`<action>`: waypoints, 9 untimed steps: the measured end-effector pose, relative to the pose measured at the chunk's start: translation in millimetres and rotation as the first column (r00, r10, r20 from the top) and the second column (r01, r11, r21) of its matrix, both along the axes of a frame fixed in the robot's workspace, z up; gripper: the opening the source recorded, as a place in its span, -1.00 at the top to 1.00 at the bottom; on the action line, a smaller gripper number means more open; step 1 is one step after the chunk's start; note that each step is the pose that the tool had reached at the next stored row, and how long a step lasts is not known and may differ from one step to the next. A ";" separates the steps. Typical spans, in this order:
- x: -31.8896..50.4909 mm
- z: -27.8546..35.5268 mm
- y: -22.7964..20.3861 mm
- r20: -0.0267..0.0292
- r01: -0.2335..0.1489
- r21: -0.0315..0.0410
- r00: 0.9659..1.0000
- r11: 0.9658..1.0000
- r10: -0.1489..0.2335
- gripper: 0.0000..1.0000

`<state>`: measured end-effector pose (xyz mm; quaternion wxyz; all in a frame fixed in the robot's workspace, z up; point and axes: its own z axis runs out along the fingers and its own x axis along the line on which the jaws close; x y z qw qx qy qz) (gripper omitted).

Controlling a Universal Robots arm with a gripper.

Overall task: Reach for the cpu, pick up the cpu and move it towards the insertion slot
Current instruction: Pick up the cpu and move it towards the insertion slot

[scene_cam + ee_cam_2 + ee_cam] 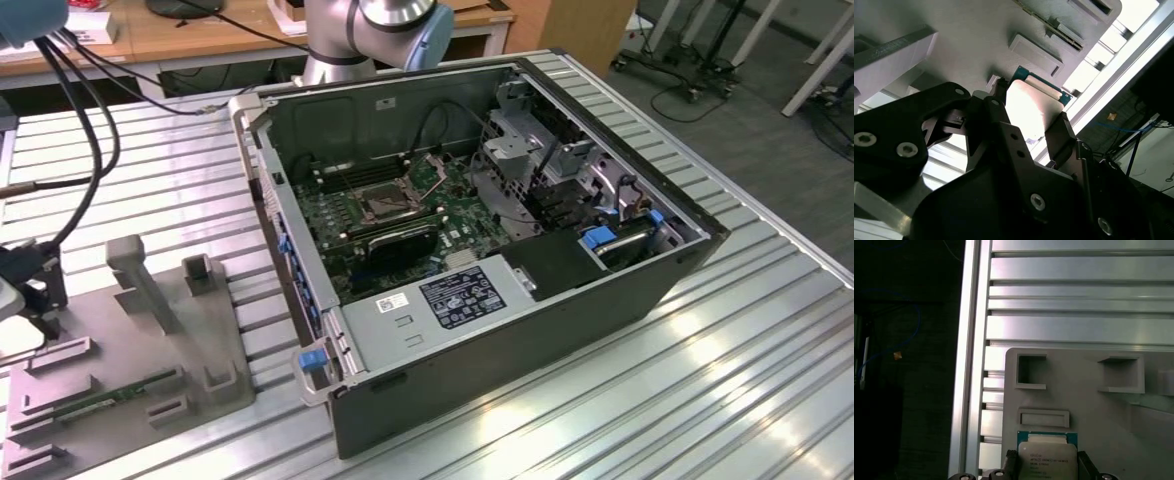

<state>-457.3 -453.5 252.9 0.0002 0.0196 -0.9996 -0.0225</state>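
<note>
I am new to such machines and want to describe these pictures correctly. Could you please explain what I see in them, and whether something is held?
It is one robot arm standing by an open computer case on a ribbed metal table. The exterior view is taken from off the arm; inside the case is the insertion slot. The two wrist views come from cameras on the arm. They show the gripper right at the cpu, a small silvery chip held between the fingers above a grey holder plate. It is gripped already.
</note>
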 end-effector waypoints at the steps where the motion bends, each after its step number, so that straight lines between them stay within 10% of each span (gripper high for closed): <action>1: 0.0 0.3 0.0 0.000 0.000 0.000 1.000 1.000 0.000 -0.09; 9: 0.0 2.3 0.0 0.000 0.000 0.000 1.000 1.000 0.000 -0.09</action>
